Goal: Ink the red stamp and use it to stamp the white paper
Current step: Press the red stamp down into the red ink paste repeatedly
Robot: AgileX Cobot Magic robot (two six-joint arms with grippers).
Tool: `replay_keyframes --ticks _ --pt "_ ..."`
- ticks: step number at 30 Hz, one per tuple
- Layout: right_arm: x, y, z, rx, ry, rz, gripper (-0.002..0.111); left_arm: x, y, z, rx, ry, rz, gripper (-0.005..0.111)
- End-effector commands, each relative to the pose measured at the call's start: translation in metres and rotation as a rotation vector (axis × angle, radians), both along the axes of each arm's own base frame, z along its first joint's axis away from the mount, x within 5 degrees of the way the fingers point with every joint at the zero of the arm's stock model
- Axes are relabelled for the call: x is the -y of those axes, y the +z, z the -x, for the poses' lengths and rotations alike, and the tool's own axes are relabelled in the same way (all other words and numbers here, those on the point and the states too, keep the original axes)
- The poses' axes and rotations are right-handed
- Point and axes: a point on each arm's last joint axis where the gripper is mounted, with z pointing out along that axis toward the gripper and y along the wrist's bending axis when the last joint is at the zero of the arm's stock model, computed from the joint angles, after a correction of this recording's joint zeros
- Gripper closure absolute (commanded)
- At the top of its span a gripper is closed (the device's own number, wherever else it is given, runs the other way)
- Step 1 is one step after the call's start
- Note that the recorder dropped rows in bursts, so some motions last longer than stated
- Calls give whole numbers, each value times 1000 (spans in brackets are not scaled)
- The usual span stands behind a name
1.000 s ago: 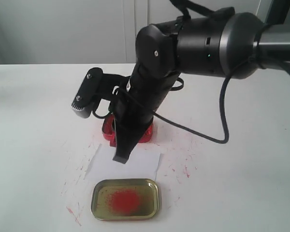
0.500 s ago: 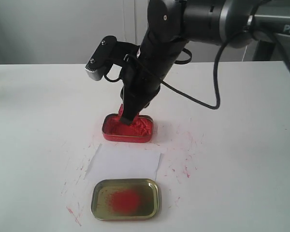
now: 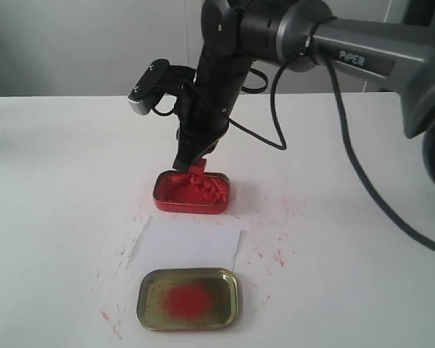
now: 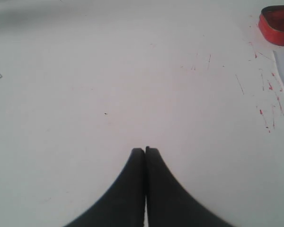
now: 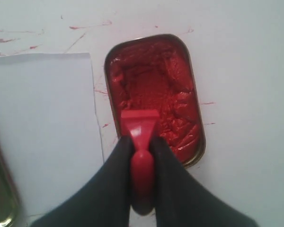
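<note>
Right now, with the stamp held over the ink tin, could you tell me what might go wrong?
The right gripper pinches the red stamp only by its narrow knob, so it might tilt or slip when pressed. The paste in the ink tin looks lumpy; a clump could smear the white paper. Nothing visible holds the paper down, so it may lift with the stamp.

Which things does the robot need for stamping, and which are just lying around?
Needed: red stamp held in the right gripper, red ink tin, white paper.
Lying about: gold tin lid, shut left gripper.
</note>
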Motion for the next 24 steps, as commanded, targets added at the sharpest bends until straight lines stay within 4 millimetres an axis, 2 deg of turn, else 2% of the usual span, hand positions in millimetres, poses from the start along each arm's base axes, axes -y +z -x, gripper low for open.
replay_keyframes --ticks 1,16,24 --pt "-2 -10 -13 -21 -9 18 108 0 -2 0 1 5 15 107" --pt "-4 -49 -37 -52 -52 53 108 0 -2 0 1 5 15 107" --pt "-6 -64 -42 -78 -118 46 108 0 -2 0 1 5 15 107"
